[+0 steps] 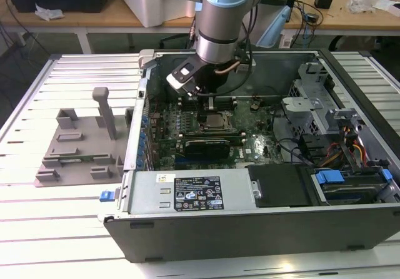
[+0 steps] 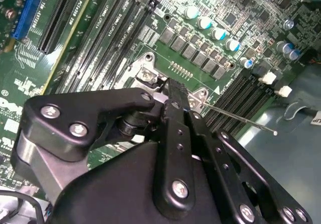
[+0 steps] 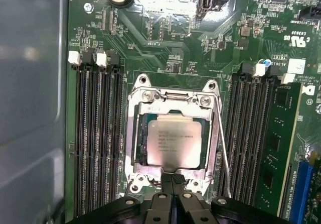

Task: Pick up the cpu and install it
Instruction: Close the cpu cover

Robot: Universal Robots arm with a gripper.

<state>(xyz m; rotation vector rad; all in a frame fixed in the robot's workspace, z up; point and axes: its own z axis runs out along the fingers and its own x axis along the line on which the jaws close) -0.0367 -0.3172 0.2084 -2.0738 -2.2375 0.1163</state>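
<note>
The cpu (image 3: 173,143) lies flat in the black-framed socket of the green motherboard (image 3: 165,33), silvery top up and square to the metal socket frame (image 3: 131,133) around it. It is released: nothing grips it. Seated this way it looks already set in place, presumably so its underside meets the socket's contacts, while the frame keeps it from sliding.

In the exterior view the cpu (image 1: 215,121) sits near the middle of the open computer case (image 1: 250,229). The power supply (image 1: 194,192) lies toward its six o'clock and the grey plastic tray (image 1: 75,154) stands outside the case, toward nine o'clock.

The gripper (image 3: 173,180) has its jaws pressed together on nothing, the two tips meeting in one narrow point. That point hangs over the rim of the socket frame, just beside one edge of the cpu and not over its top. In the exterior view the gripper (image 1: 203,111) stands at about eleven o'clock from the chip, pointing down into the case. Whether the tips touch the frame cannot be told.

In the second wrist view the gripper (image 2: 171,87) sits by a corner screw of the frame, with the thin wire retention lever (image 2: 241,118) running away just beside it. Closed tips so near that lever suggest a pushing tool, not a grasp. Whether the lever is latched is unclear.
</note>
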